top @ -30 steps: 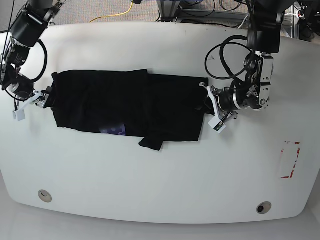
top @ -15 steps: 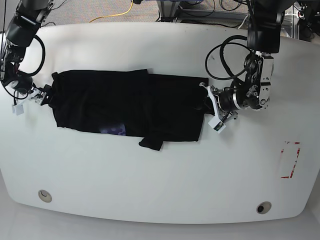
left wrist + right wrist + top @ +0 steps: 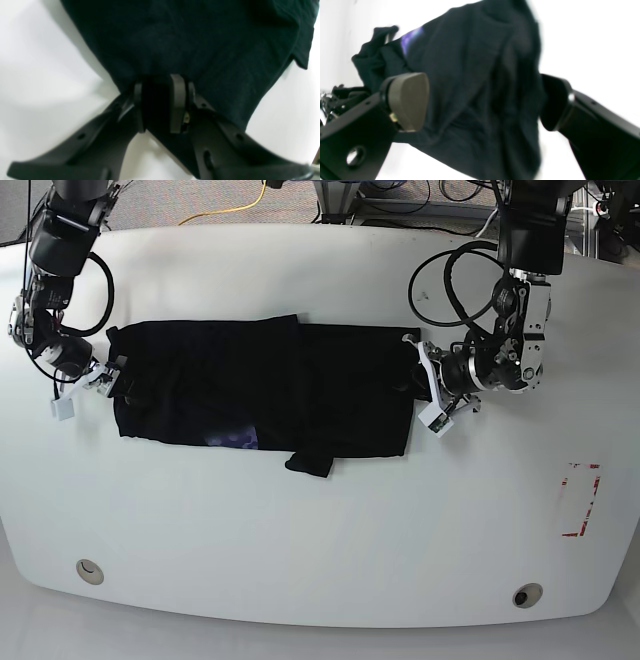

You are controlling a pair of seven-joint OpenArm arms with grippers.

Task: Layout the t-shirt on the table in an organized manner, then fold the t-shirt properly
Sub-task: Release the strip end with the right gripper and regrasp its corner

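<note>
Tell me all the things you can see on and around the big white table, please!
t-shirt: one, black with a small purple print at its near edge, spread lengthwise across the middle of the table, one sleeve poking out at the near side.
table: one, glossy white with rounded corners, under everything.
round metal fittings: two, silvery, near the table's front corners.
red rectangle mark: one, red outline, at the table's edge beyond the left arm's side.
yellow cable: one, yellow, on the floor behind the table.
left gripper: one, black, closed on the t-shirt's edge.
right gripper: one, black with a tan pad, open wide around the shirt's other end.
</note>
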